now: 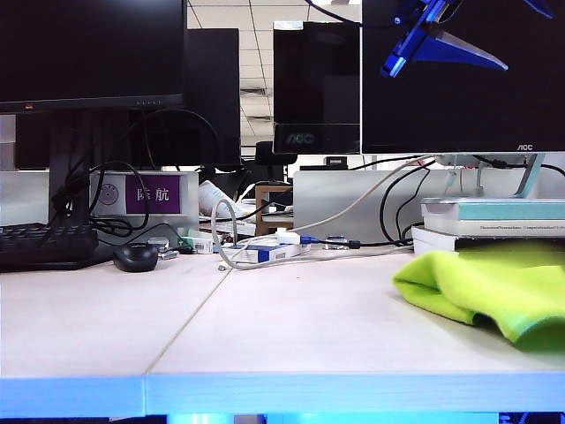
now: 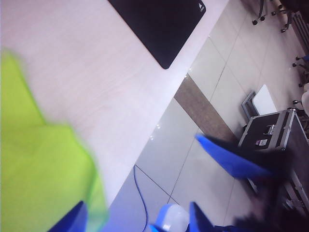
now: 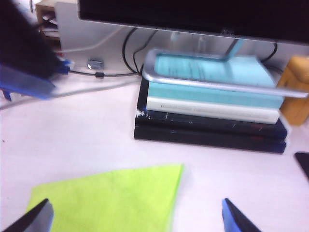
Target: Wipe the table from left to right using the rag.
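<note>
The neon yellow-green rag (image 1: 485,287) lies bunched on the right part of the pale table (image 1: 291,327). My left gripper (image 1: 521,40) hangs high in front of the monitor, above the rag, open and pointing right. In its own view the left gripper (image 2: 137,220) is open and empty, with the rag (image 2: 38,159) blurred beside one finger (image 2: 77,220) and the table (image 2: 87,63) ending at the floor. My right gripper (image 3: 140,217) is open wide above the rag (image 3: 111,198), gripping nothing. It does not show in the exterior view.
A stack of books (image 1: 494,225) stands behind the rag under a monitor stand. A black mouse (image 1: 135,257), a keyboard (image 1: 44,243) and cables lie at the back left. A black mat (image 2: 164,24) lies near the table's end, with a case (image 2: 275,130) on the floor beyond.
</note>
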Tool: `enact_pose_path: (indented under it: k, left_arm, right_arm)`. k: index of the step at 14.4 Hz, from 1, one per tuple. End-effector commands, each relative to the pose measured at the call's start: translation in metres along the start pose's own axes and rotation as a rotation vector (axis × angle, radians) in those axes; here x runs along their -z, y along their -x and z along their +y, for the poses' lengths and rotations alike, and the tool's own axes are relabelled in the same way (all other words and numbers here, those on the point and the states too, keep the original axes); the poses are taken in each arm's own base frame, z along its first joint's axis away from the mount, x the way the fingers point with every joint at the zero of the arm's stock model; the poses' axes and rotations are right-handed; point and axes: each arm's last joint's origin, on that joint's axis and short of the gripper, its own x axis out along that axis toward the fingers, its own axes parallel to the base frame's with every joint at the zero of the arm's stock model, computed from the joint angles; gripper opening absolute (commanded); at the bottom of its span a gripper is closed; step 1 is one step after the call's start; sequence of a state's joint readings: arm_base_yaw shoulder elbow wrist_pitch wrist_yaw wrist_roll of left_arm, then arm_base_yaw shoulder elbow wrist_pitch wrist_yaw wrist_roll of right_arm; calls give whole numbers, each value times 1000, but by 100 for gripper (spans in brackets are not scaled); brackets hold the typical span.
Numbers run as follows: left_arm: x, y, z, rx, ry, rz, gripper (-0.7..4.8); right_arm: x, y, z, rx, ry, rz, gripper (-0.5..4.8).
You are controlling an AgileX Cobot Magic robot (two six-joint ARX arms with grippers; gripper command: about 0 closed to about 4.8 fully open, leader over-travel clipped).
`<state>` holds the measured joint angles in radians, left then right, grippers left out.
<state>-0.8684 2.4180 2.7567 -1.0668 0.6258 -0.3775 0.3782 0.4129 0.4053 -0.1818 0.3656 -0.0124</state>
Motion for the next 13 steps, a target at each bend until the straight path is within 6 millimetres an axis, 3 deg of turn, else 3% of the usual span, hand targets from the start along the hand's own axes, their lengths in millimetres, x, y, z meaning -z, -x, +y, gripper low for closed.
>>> enact_pose_path:
  k: [1, 2, 3, 4, 5, 7, 11, 13]
  left_arm:
    - [-2, 5, -5, 6, -22, -17, 276]
    - [-3, 6, -4, 5, -40, -23, 266]
    - [-3, 6, -4, 5, -64, -23, 229]
    - [-3, 6, -3, 3, -99, -24, 98]
    - [-3, 8, -4, 3, -109, -27, 28]
    - [-6, 14, -4, -1, -140, -47, -6]
    - [-12, 34, -11, -70, -226, -121, -6]
    - [-13, 72, -39, -92, -312, -203, -6]
  right_arm:
    - [-7, -24, -13, -99, -79, -23, 479]
    - [-9, -25, -16, -87, -89, -33, 414]
    - [-10, -25, -16, -86, -89, -37, 279]
    - [-11, -24, -16, -94, -89, -45, 43]
    - [-12, -23, -15, -108, -89, -52, 20]
    - [-13, -22, -14, -149, -88, -61, 21]
    - [-15, -18, -15, -133, -87, -80, -1]
    - [-12, -19, -15, -128, -74, -69, -1]
